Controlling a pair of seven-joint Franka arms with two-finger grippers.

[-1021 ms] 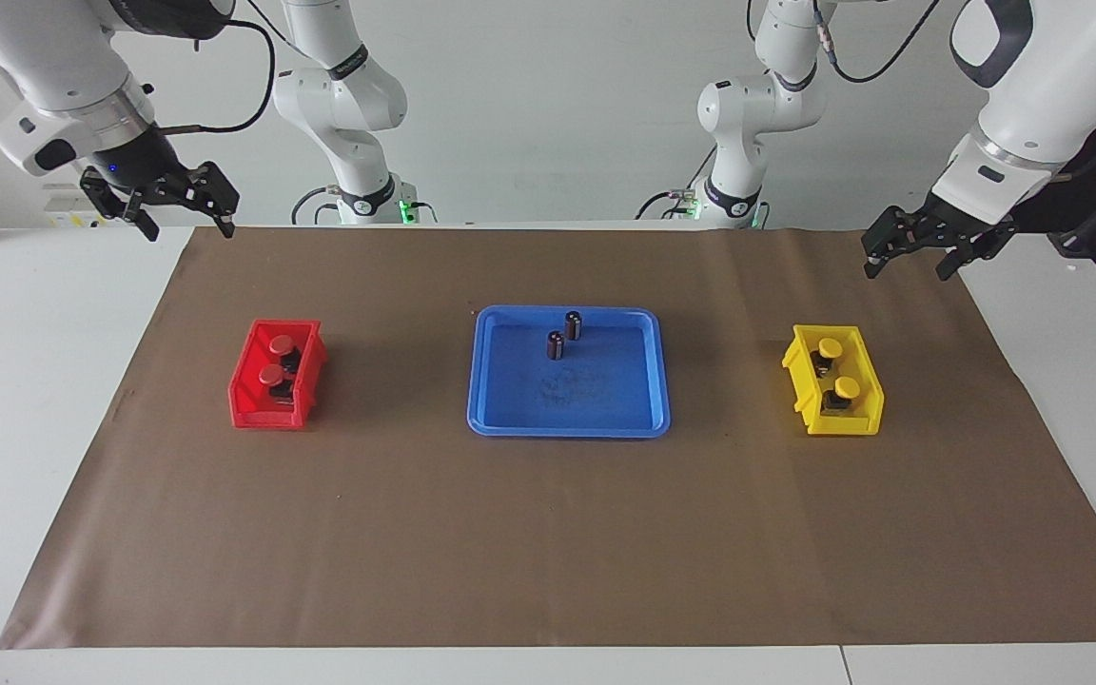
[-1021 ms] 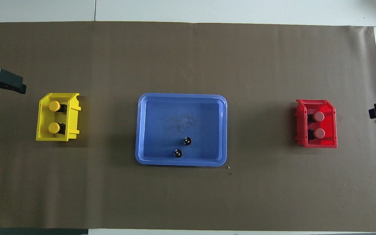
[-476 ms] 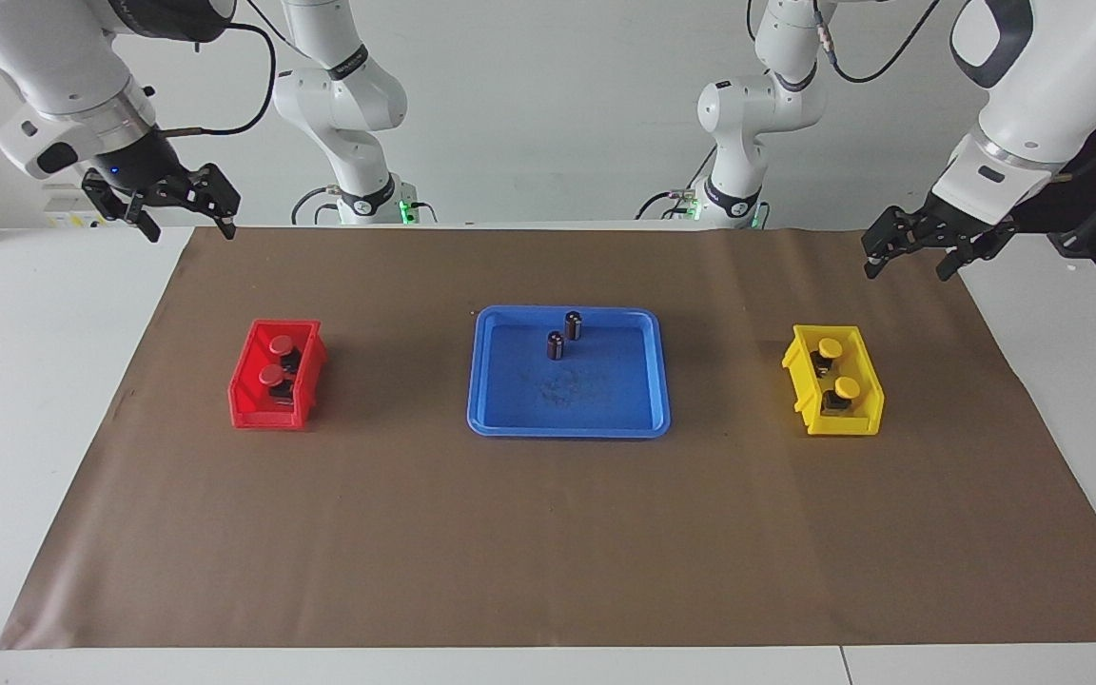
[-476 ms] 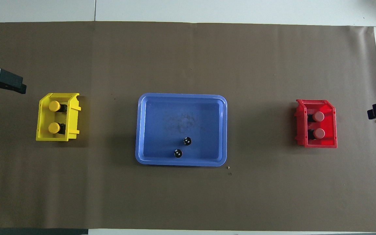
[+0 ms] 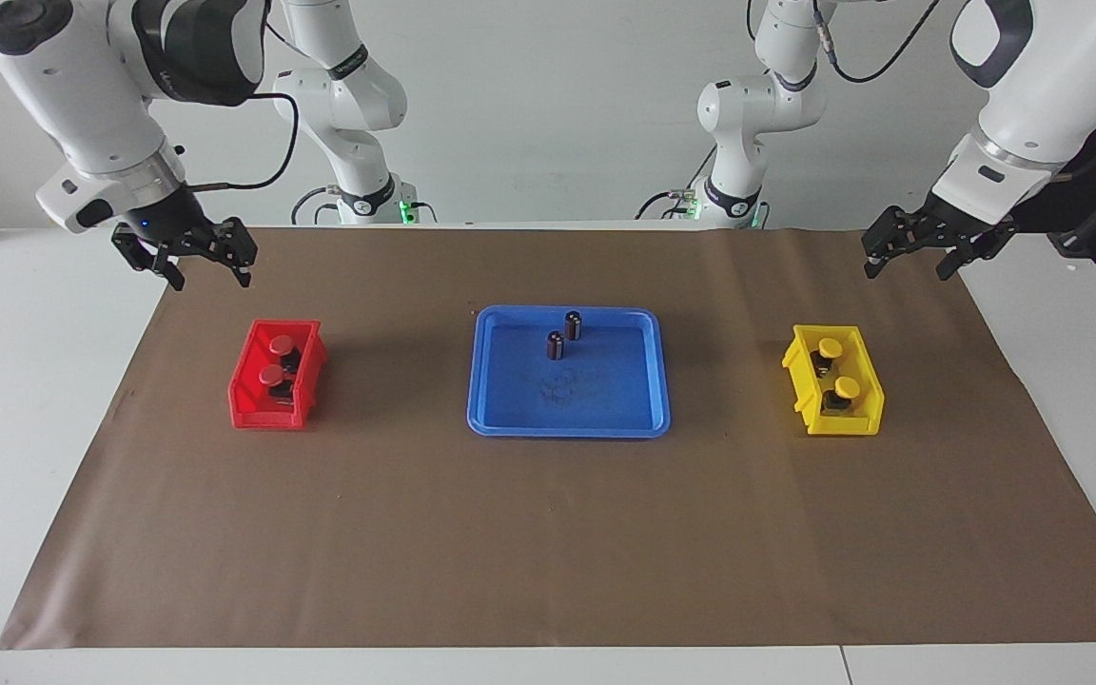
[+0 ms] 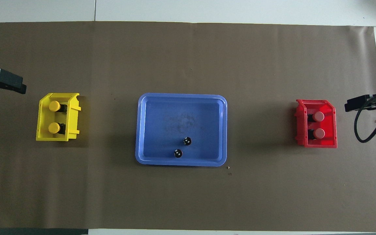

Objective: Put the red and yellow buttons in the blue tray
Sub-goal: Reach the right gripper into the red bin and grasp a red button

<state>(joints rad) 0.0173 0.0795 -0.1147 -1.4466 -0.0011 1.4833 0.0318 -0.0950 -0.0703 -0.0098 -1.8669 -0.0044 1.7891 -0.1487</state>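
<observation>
The task is judged to be at its beginning: nothing has been carried yet. The two red buttons (image 5: 275,360) are seated in the small red bin (image 5: 245,411) toward the right arm's end of the table, one nearer to the robots than the other. The two yellow buttons (image 5: 838,368) are seated in the same way in the small yellow bin (image 5: 867,419) toward the left arm's end. The blue tray (image 5: 643,423) lies between the two bins, and only two dark cylinders (image 5: 563,335) are standing in it.

The coming move is thought to depend on the right gripper (image 5: 191,257) and the red bin. In the facing view the red buttons are found at about 4 o'clock from this gripper, and lower, because the gripper is held in the air over the brown paper (image 5: 548,542) just beside the bin. In the overhead view the right gripper (image 6: 357,103) is seen at about 2 o'clock from the bin. Its fingers are spread apart and nothing is held between them. Each pair of buttons forms a short row which runs toward and away from the robots.

The left gripper (image 5: 911,249) is waiting over the paper's corner near the yellow bin, its fingers also spread and empty.

Compared with one second ago, the right gripper has been brought down and toward the red bin, while the left gripper and all the things have stayed in place.
</observation>
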